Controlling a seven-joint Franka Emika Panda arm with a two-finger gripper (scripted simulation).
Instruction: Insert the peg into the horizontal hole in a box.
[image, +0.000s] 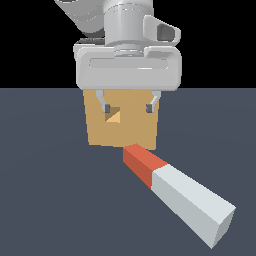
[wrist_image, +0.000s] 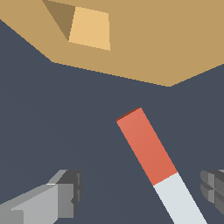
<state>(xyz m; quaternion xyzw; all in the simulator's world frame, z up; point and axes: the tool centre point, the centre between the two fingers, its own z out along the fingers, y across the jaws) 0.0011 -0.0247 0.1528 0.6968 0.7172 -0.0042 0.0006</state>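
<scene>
Peg (image: 172, 186) flat on floor, nearest the exterior camera, red end toward box (image: 121, 131), near but apart. Gripper (image: 128, 107) above, spread wide, holding nothing. Hole (image: 113, 115) farther back in box face. Approach step, apparently; next: descend, straddle peg, close.

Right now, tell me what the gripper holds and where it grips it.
Nothing. The gripper is open, and the peg lies on the floor, clear of its fingers.

Flat, even simulator light fills both views, sharp and free of glare or blur, with faint shading inside the hole (wrist_image: 83, 28) and a black backdrop above the floor (image: 45, 200).
</scene>
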